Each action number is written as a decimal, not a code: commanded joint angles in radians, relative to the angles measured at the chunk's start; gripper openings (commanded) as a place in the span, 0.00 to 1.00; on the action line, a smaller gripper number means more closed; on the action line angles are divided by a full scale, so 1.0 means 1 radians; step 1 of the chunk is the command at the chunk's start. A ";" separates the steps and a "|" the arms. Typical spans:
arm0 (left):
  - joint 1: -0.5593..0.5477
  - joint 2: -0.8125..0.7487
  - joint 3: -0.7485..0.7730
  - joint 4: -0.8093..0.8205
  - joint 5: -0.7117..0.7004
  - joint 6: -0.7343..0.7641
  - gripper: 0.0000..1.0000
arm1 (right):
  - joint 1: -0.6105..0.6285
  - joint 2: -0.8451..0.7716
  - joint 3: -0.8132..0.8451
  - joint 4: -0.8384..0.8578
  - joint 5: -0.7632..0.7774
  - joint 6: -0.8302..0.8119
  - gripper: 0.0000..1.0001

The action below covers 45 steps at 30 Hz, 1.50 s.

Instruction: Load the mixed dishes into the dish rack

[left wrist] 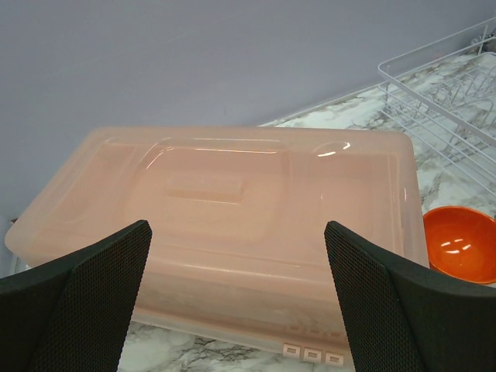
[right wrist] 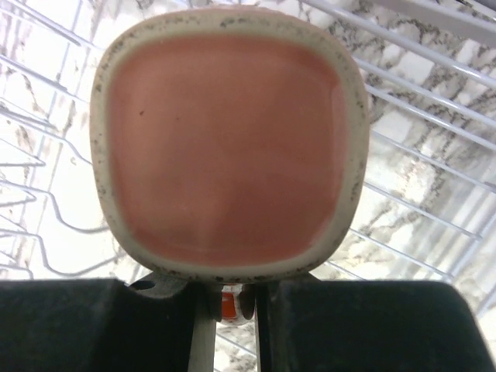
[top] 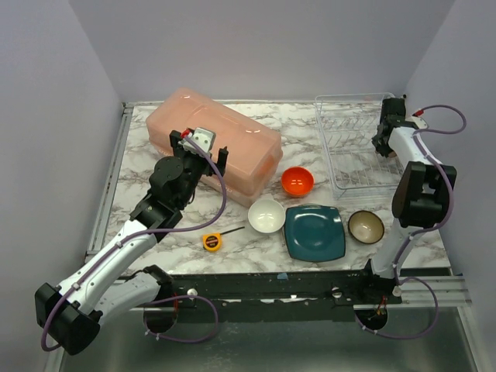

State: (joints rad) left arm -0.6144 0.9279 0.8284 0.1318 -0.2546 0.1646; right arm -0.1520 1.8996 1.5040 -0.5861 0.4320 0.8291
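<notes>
Nearest on the table [top: 139, 167] lies a yellow tape measure [top: 211, 241], left of the dishes. Right of it a teal plate [top: 314, 232] lies flat, with a dark bowl [top: 365, 227] just beside its right edge and a white bowl [top: 266, 215] touching or nearly touching its far left corner. All three stand upright and outside the rack [top: 356, 143]. A little farther, an orange bowl [top: 297, 181] sits between the tub [top: 217, 143] and the rack's near left corner, close to both. The left tool [left wrist: 236, 256] hangs over the near side of the pink tub, its fingers wide apart and holding nothing; the tub's lid fills the gap between them in the left wrist view. The tub lies along the far left of the table. The wire rack stands at the far right. The right tool [right wrist: 231, 291] is at the rack's far right corner, its fingers drawn close together and clamped on the edge of a pinkish mug [right wrist: 229, 139] with a speckled pale rim. The mug sits against the rack's wires in the right wrist view; whether it rests on them I cannot tell.
</notes>
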 commanded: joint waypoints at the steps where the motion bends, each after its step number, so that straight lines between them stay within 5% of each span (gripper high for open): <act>1: 0.005 0.005 0.034 0.000 0.017 -0.010 0.93 | -0.003 0.051 0.097 0.030 0.085 0.065 0.11; 12: 0.006 0.011 0.038 -0.001 0.018 -0.011 0.93 | -0.004 0.167 0.179 0.000 0.038 0.127 0.16; 23: 0.007 0.012 0.046 -0.010 0.023 -0.020 0.93 | -0.003 0.079 0.143 0.015 -0.017 0.050 0.72; 27: 0.007 0.013 0.048 -0.015 0.026 -0.025 0.93 | -0.004 -0.012 0.038 0.069 -0.038 -0.014 0.82; 35: 0.007 0.012 0.052 -0.026 0.030 -0.033 0.93 | -0.003 -0.026 -0.054 0.191 -0.094 -0.091 0.79; 45: 0.008 0.014 0.052 -0.023 0.021 -0.023 0.93 | -0.004 0.058 0.054 0.278 -0.173 -0.092 0.51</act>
State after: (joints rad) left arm -0.6144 0.9375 0.8467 0.1238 -0.2504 0.1448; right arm -0.1520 1.9533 1.5085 -0.3759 0.3115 0.7471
